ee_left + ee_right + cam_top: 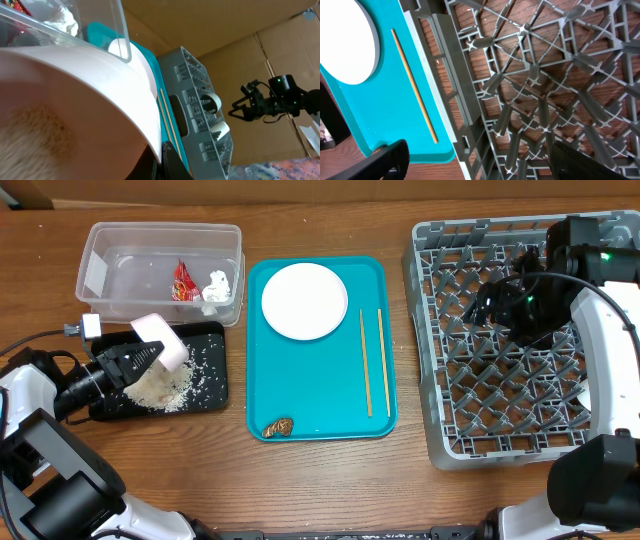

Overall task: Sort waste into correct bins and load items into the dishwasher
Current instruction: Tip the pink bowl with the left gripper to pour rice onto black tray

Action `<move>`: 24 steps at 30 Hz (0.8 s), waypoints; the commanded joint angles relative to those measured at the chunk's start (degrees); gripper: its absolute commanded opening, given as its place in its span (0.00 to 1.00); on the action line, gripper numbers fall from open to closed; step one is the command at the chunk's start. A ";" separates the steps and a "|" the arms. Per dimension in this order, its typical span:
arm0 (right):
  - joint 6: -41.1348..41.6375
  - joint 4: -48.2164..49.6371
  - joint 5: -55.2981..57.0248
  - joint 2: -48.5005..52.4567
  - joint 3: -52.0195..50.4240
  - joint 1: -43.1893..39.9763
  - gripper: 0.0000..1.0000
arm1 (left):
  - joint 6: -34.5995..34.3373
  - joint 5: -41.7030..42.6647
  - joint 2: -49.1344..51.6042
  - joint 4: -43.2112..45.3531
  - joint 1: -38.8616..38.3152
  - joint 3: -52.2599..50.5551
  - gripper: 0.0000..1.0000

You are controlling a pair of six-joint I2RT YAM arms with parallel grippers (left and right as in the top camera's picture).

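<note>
The bowl (pixel 160 340) hangs tipped on its side over the far end of the black tray (pixel 215 380), pinched by its rim in the left gripper (pixel 140 358), whose jaws are closed hard on it. Rice (pixel 165 390) lies heaped and scattered on the tray right under it, and the wrist view shows a clump still inside the bowl. Just beyond, the tub (pixel 160 235) holds the wrapper (pixel 183 280) and the tissue (pixel 216 286).

To my eye the tipping-out is about done and the bowl belongs in the rack (pixel 500 410) next. That lies well off to the right, with the whole teal tray (pixel 320 400) in between, so it is a long reach for the left arm. The right gripper (pixel 482 308) hovers over the rack's far part, jaws spread wide and holding nothing, and it is much the nearer arm.

On the teal tray sit the plate (pixel 304 300) at the far end, the scrap (pixel 281 426) at the near edge, and two chopsticks (pixel 364 360) running near-to-far along the right rim, beside the rack wall. The rack's pegs look free but for a couple of white dishes.
</note>
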 commanded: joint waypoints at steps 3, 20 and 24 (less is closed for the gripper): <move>-0.39 0.07 0.59 -0.13 -0.22 0.02 0.91 | 1.88 2.58 -0.33 0.20 0.15 -0.20 0.04; -0.39 0.09 0.61 -0.13 -0.20 0.02 0.91 | -20.26 0.57 -0.33 8.04 0.15 -0.20 0.04; -0.39 -0.07 0.61 -0.15 -0.20 0.02 0.91 | -14.08 10.10 -0.33 6.56 0.09 -0.20 0.04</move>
